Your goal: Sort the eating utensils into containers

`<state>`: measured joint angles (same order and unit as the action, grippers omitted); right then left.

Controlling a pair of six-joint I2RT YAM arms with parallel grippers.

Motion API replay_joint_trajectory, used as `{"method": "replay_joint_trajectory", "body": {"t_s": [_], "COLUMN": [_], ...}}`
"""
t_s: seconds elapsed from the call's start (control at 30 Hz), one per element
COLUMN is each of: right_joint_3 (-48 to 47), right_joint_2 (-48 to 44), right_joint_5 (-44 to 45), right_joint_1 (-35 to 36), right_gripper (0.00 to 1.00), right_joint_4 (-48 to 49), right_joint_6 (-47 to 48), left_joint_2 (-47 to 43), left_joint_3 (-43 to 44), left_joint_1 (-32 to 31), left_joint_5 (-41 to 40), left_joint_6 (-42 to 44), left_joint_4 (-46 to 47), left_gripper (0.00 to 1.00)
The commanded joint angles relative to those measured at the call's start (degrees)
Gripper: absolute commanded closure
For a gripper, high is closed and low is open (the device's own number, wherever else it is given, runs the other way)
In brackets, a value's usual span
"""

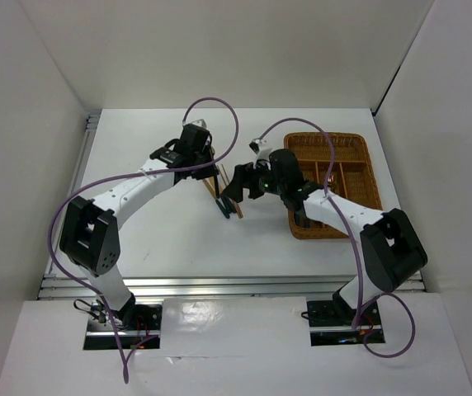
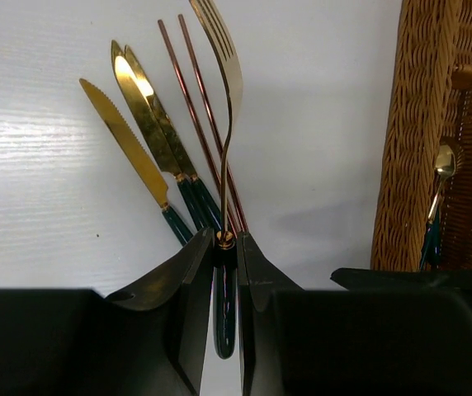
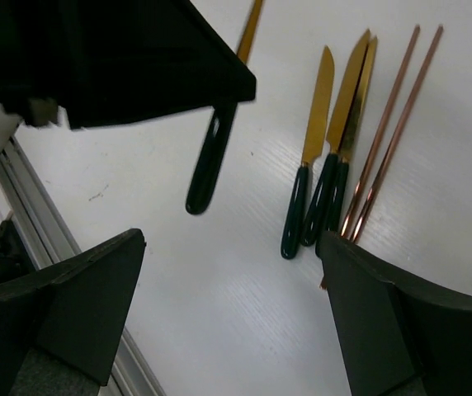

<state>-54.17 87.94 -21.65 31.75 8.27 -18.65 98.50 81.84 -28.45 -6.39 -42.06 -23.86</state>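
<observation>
- Fork (image 2: 226,91), gold head and dark green handle, clamped at handle top between nearly closed left gripper (image 2: 224,247).
- Gold knives (image 2: 129,140), brown chopsticks (image 2: 193,107) flat on table, near wicker tray (image 2: 409,124).
- Right gripper (image 3: 232,247) spread wide, empty.

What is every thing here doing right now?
Left gripper: shut on the fork.
Fork: gripped at its handle, off the table.
Right gripper: open, empty.
Knives: lying flat on the table.
Chopsticks: lying side by side beside the knives.
Spoon: inside the wicker tray.
</observation>
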Motion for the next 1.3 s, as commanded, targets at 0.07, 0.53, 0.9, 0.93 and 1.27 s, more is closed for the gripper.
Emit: {"method": "replay_joint_trajectory", "body": {"t_s": [0.07,0.53,0.9,0.93,1.27], "right_joint_3": [-3.3,-7.5,-8.2,-8.2,-6.1], "right_joint_2": [1.1,11.4,11.9,11.9,8.4], "right_joint_5": [0.6,3.9,6.5,8.2,17.6], "right_joint_1": [1.3,2.9,2.9,2.9,-0.6], "right_gripper": [0.02,0.09,0.76,0.79,0.91], "right_joint_4": [8.8,11.9,11.6,11.6,2.3], "right_joint_6": [-0.9,-1.6,-2.7,-2.7,-3.8], "left_joint_2": [-0.9,-3.0,-3.0,-3.0,-5.9], "left_joint_3": [-0.8,-2.5,-2.4,-2.4,1.4], "left_joint_1": [0.9,0.9,0.9,1.5,6.7], "left_joint_5": [4.5,8.8,10.8,10.8,7.0], "left_joint_6": [-1.8,-3.9,-3.9,-3.9,0.2], "left_joint_4": [4.3,6.8,6.1,6.1,-0.8], "left_gripper": [0.72,0.72,0.68,0.68,0.30]}}
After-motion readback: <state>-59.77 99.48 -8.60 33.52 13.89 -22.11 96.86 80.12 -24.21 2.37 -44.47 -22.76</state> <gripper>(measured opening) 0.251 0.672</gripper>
